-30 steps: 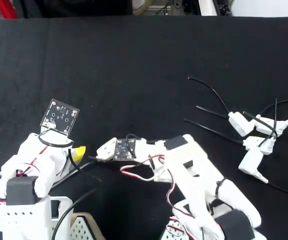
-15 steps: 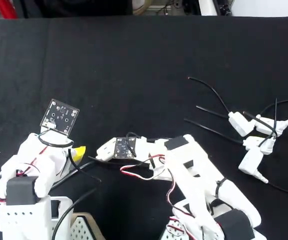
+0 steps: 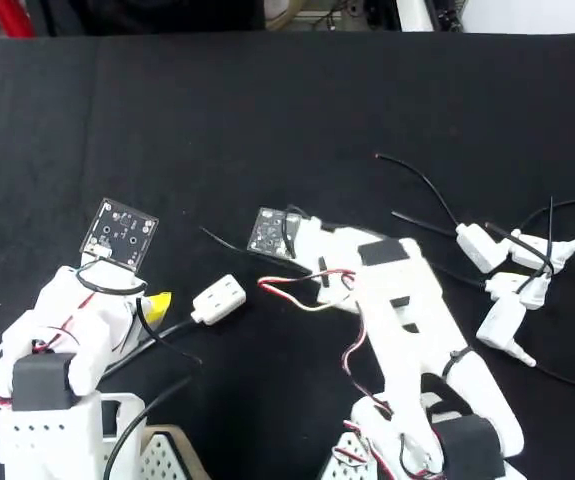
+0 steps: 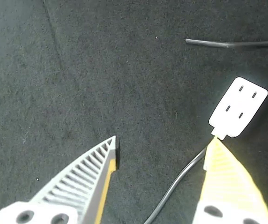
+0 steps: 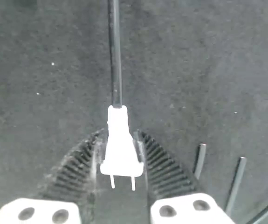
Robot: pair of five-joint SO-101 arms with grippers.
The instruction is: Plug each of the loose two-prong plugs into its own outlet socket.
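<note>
Black cloth table point(image 3: 267, 110): carries both arms and all the task's things.
Left gripper point(image 4: 164, 140): raised over the near left of the table. Its fingers, one white and one yellow, are spread wide with nothing clamped between them.
Outlet block point(image 3: 219, 298): white, lying flat with its slotted face up, lower than the yellow finger's tip. They do not touch. Its black lead point(image 4: 175, 186) runs back between the fingers.
Right gripper point(image 5: 119, 134): over the middle of the table, beyond the block and apart from it, fingers closed on a plug.
Held plug point(image 5: 121, 158): white, two-prong, pinched by the sides of its body. The prongs point back toward the wrist and its cord point(image 5: 115, 56) leads away ahead.
Loose plugs point(image 3: 507, 280): a white cluster at the far right, their cords crossing one another.
Step, as I judge it: the held plug is not yet seated in any socket.
Risk, orientation: with the prongs facing the wrist, a straight push would meet the slots cord-end first, so the plug probably needs turning.
Risk, block sliding: nothing grips the block, so pressure on it may shove it across the cloth.
Risk, tangle: lifting one plug from the cluster could drag its neighbours along.
</note>
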